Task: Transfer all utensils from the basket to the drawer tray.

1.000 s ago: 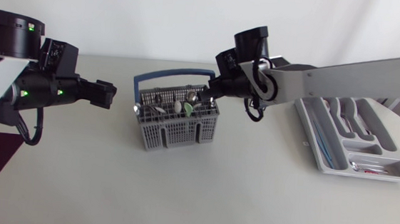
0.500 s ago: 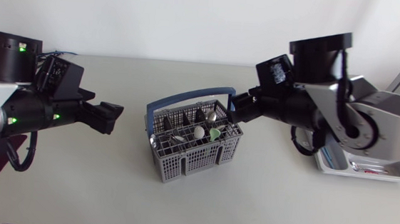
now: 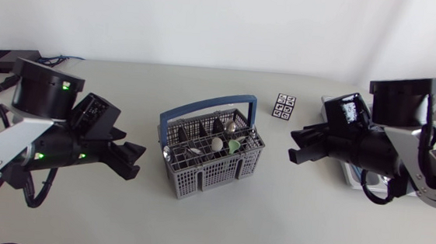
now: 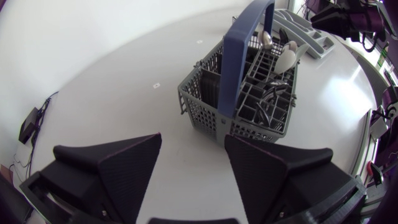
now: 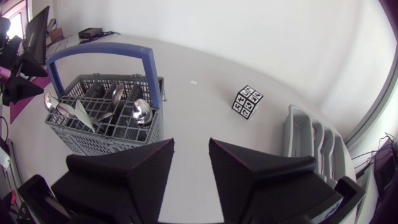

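Utensils stand in the grey basket near the middle of the table, their spoon bowls and a pale green-tipped piece showing above the grid of compartments. The basket's blue handle arches upright over it.

The left gripper sits just beside the basket on the left arm's side, apart from it. In the left wrist view its two fingers are spread with nothing between them, and the basket stands ahead of them, its handle end-on.

The right gripper is on the basket's other side, well apart from it, fingers likewise released and holding nothing. From the right wrist view the basket lies ahead and to one side of the gripper, with spoons leaning in its compartments.

The grey drawer tray lies near the table's edge behind the right arm, which hides most of it from above. A small patterned cube sits on the table between basket and tray.
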Tool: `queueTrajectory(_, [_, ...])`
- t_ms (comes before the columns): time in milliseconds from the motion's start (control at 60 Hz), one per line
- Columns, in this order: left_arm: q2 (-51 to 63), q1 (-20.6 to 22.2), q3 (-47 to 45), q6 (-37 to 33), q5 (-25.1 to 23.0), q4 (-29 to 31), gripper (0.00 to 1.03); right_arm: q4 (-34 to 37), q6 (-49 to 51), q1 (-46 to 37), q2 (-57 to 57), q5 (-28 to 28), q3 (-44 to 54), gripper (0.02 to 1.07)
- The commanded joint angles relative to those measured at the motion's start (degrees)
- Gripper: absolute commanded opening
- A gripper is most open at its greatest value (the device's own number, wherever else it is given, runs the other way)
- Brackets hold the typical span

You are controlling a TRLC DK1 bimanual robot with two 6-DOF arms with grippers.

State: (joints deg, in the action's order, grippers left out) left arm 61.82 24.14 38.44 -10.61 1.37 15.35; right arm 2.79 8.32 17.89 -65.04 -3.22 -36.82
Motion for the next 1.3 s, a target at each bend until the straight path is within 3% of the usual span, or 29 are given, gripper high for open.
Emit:
queueTrajectory(0, [4.18,0.12,-0.99,-1.08,0.04,-1.56,0.45,-2.35,1.35,-1.19,-3.78,-1.70,0.70,0.20])
queueTrajectory(117, [8.14,-1.11,0.15,-0.55,-0.22,-3.84,0.27,-4.54,1.09,-1.45,-10.81,-3.54,-1.50,0.18])
queueTrajectory(167, [9.98,-1.29,0.94,-0.11,-0.31,-4.63,0.25,-5.86,1.00,-1.37,-13.89,-3.98,-2.47,0.18])
queueTrajectory(317, [14.91,-1.82,3.05,0.86,-1.45,-5.77,0.25,-8.32,0.12,0.13,-21.98,-6.09,-6.42,0.18])
queueTrajectory(433, [17.02,-1.99,3.75,1.91,-3.39,-10.08,0.25,-8.32,-0.05,1.80,-23.56,-7.06,-8.45,0.18])
queueTrajectory(717, [23.70,-5.42,7.88,2.35,-9.01,-14.04,0.25,-6.13,-0.14,6.28,-17.32,-8.73,-3.79,0.18])
queueTrajectory(1033, [29.94,-11.22,14.91,2.26,-17.89,-12.63,0.25,-1.12,-2.34,12.08,-12.92,-8.55,-2.38,0.18])
queueTrajectory(1283, [28.18,-13.86,13.86,1.65,-17.98,-11.84,0.25,-0.94,-1.72,8.04,-7.39,-4.42,-0.36,0.18])
